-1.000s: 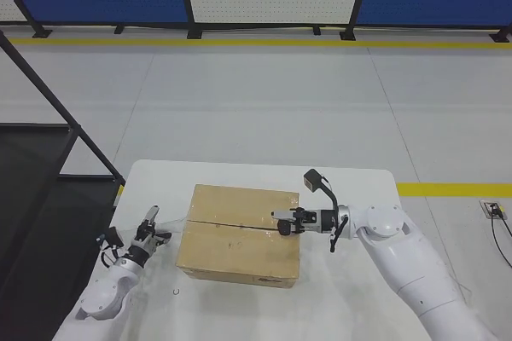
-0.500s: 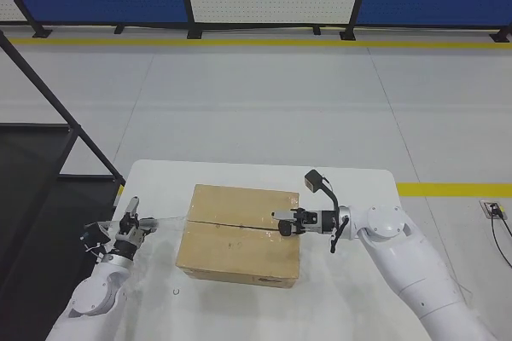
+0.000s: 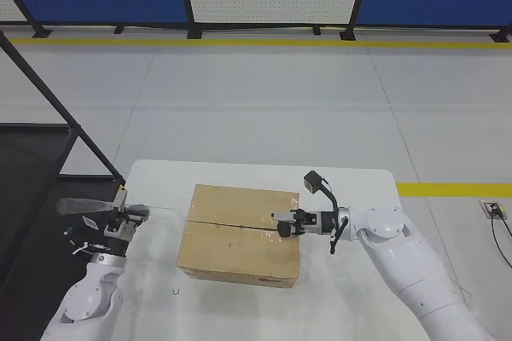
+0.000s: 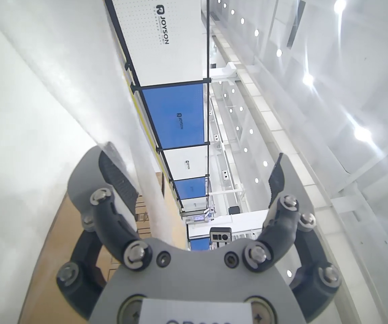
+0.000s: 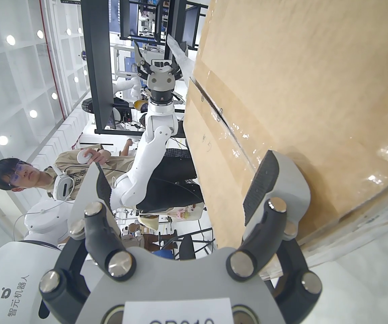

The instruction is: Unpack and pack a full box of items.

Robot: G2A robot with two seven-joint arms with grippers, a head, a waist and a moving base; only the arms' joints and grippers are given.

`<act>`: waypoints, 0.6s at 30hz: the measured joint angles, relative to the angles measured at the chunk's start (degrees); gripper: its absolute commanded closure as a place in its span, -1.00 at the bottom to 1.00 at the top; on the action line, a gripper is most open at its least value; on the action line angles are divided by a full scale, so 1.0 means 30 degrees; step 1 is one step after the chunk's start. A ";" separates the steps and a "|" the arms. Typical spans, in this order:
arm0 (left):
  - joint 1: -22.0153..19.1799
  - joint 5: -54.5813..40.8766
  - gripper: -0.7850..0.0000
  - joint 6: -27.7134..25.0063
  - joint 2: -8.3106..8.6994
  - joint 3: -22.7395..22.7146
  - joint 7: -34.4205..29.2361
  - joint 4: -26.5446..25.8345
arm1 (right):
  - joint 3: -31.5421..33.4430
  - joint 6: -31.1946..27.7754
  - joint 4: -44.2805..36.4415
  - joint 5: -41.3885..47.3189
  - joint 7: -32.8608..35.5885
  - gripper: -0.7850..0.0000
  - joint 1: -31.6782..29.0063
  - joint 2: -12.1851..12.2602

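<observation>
Box (image 3: pixel 239 236) sat shut mid-bench (image 3: pixel 350 183). Your left gripper (image 3: pixel 121 213) hung off its left end, jaws wide, with the clear tape strip (image 3: pixel 78 205) clinging to one pad. Your right gripper (image 3: pixel 283 224) sat at the seam's right end, jaws wide, one pad over the lid. I'd have had you pull the strip low and along the seam, then wipe it off clear of the box, since it's sticky. The top view showed the loose end trailing past the bench edge. The right wrist view showed the strip reaching the box edge, but whether it was attached there I couldn't tell.
</observation>
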 measured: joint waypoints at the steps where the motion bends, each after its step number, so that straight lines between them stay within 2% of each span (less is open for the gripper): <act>1: 0.0084 0.0231 -1.00 -0.0018 0.0004 -0.0085 0.0018 -0.0306 | 0.0018 -0.0018 0.0008 0.0002 -0.0012 -1.00 -0.0020 0.0003; 9: 0.0020 0.0766 -1.00 0.0853 -0.0042 -0.0351 -0.0092 -0.1124 | 0.0164 -0.0105 -0.0025 0.0044 0.0047 -1.00 -0.0133 0.0048; 18: -0.1412 0.0131 -1.00 0.2342 -0.0240 0.0113 -0.1092 0.0964 | 0.0237 -0.0101 -0.0171 -0.0056 0.0042 -1.00 -0.0267 0.0085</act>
